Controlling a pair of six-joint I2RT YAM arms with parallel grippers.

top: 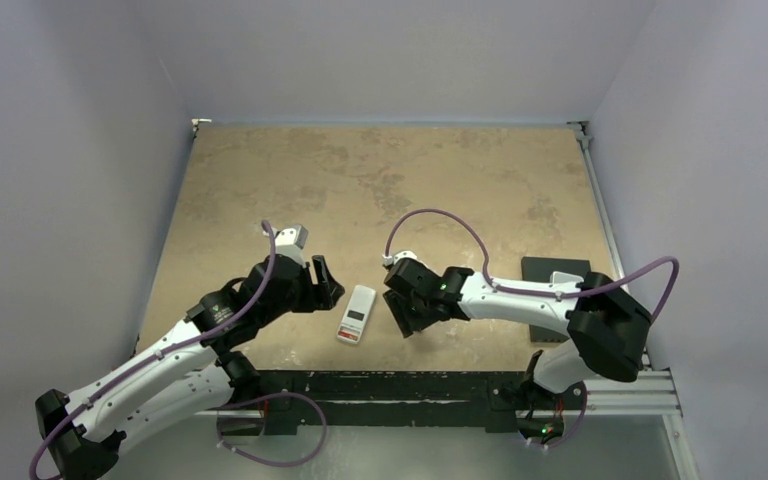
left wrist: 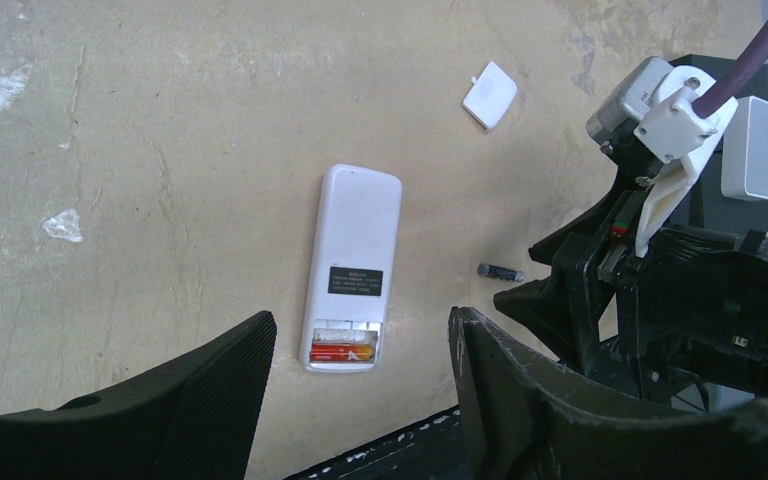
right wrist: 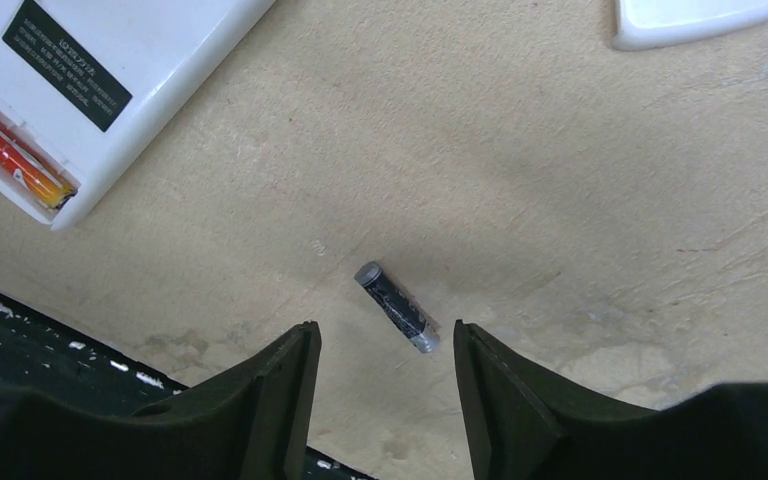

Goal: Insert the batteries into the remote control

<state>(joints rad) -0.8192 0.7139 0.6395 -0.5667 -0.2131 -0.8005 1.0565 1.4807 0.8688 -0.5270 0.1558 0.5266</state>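
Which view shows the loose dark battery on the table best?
Right wrist: the loose dark battery lies large and sharp just ahead of the right gripper. Left wrist shows it small, near the remote control; top view does not show it.

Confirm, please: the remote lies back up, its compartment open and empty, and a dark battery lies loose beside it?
Not empty: the left wrist view shows a red battery already inside the open compartment of the remote. The dark battery does lie loose beside it.
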